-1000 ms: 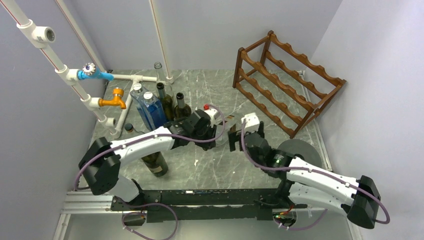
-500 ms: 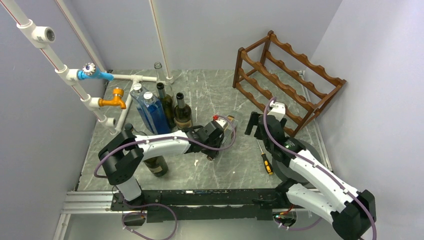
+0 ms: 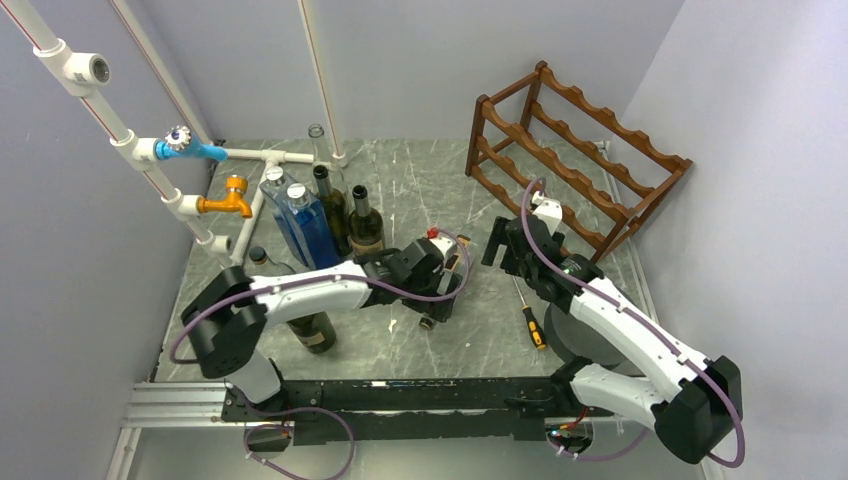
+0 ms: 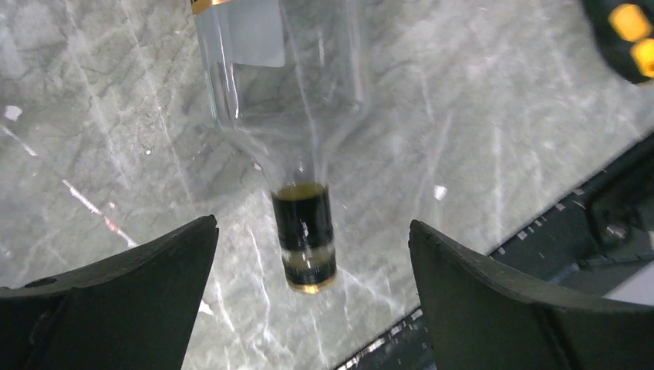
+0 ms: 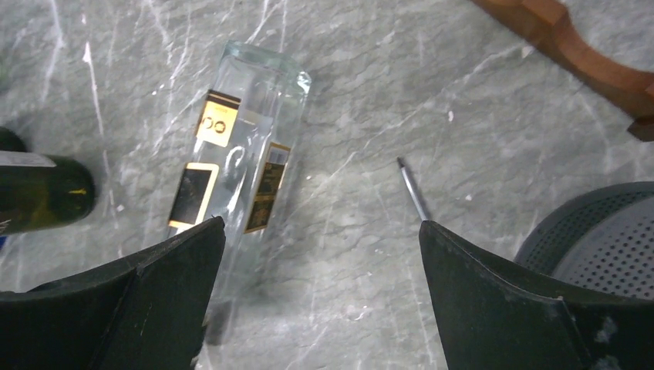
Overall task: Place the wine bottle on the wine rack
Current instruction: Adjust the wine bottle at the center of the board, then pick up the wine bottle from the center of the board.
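Two arms meet near the middle of the marble table (image 3: 420,180). The left arm stretches low from its near-left base toward the right, and the left gripper (image 4: 312,227) has its jaws spread wide, straddling the dark-capped neck of the clear wine bottle (image 5: 239,166) without touching it. The bottle lies on its side on the table, well short of the wine rack (image 3: 570,165) at the far right. The right arm arches up from the near right, with the right gripper (image 5: 321,225) open, empty and tilted over the table to the right of the bottle's base end. A screwdriver (image 3: 530,318) lies just right of the bottle.
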`<state>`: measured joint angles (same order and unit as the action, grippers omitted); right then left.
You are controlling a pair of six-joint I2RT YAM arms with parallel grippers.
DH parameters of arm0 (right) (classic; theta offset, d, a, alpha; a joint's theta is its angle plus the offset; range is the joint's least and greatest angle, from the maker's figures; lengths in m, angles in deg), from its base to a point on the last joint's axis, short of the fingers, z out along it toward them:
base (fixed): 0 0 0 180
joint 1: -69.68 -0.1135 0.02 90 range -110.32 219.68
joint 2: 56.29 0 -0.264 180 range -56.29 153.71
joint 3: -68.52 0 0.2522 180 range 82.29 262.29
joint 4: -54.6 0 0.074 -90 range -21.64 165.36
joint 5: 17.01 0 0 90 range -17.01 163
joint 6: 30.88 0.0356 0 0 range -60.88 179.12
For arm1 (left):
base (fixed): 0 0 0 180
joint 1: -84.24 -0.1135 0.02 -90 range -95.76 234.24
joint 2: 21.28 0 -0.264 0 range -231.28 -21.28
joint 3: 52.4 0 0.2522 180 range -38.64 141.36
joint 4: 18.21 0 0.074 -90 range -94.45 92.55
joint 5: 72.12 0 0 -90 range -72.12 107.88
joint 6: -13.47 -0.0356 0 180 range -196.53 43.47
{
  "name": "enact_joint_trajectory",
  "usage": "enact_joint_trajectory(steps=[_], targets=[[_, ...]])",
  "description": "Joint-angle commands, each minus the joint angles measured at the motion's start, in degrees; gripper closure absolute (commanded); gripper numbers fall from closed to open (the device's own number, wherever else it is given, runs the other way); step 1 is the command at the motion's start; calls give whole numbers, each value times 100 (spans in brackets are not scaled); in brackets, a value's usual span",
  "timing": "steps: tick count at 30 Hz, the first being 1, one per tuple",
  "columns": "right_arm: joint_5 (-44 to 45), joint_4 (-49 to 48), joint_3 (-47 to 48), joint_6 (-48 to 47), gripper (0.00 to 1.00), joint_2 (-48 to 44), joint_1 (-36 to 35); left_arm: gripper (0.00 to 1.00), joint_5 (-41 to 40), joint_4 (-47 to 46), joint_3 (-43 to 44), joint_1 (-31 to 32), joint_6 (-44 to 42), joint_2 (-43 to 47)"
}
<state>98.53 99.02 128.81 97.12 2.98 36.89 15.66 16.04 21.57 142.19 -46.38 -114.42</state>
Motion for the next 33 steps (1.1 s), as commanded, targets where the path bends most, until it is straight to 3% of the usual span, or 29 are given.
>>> enact_joint_trajectory(steps=[1,8,15,21,28,33], targets=[[-555,291,201,523,0,-88,11,1,264,323,507,23,-522,1141],[-1538,-302,-138,1737,0,-45,-424,1,-299,1545,1814,-167,-1297,2381],[-1349,-1354,-654,3057,1,517,-1584,0,-1458,1910,2860,-206,-1915,2777],[-1236,-2125,-899,3783,2,1243,-1963,1,-2132,1273,2339,-222,-2530,3327],[-998,-2980,-1319,4355,6,1769,-2178,1,-2377,856,1581,-238,-2879,4044],[-838,-3025,-1207,4486,23,2116,-2240,0,-2432,652,1229,-238,-2909,4349]])
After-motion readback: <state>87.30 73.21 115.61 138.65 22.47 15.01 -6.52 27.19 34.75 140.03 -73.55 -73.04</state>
